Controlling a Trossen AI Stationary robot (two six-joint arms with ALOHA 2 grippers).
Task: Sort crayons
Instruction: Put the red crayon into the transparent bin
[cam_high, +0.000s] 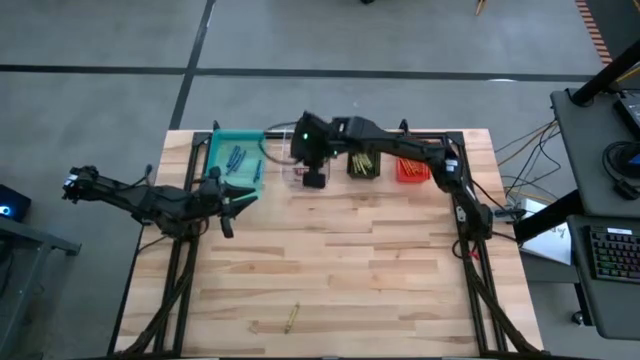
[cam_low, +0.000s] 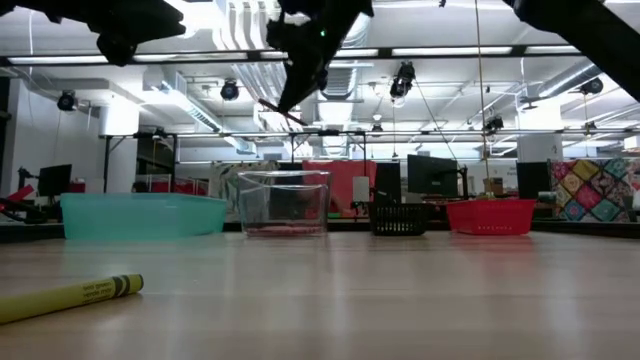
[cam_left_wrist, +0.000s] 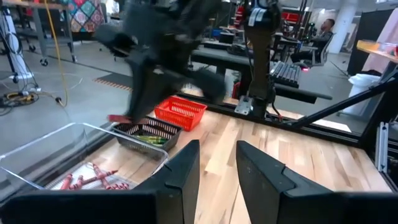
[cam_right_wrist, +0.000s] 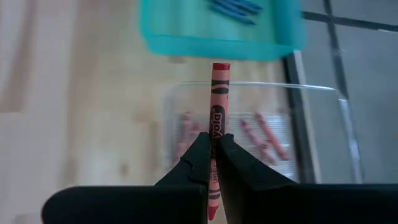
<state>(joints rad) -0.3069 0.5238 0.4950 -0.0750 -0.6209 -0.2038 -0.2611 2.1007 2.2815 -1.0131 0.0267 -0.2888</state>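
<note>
Right end effector (cam_right_wrist: 212, 163) pinched tight on a red crayon (cam_right_wrist: 217, 118), held above the clear bin (cam_right_wrist: 311, 124) where more red crayons lie. Left end effector (cam_left_wrist: 217, 168) partly open, empty, near the teal bin (cam_high: 236, 160) holding blue crayons (cam_high: 237, 157). Black mesh bin (cam_high: 364, 165) and red bin (cam_high: 411, 170) alongside. Pale wood-plank table (cam_high: 380, 270); one yellow crayon (cam_low: 70, 298) alone near its front edge. Beyond, concrete floor, desks, ceiling lights.

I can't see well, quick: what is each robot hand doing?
Left gripper: open, holding nothing.
Right gripper: shut on a red crayon above the clear bin.
</note>
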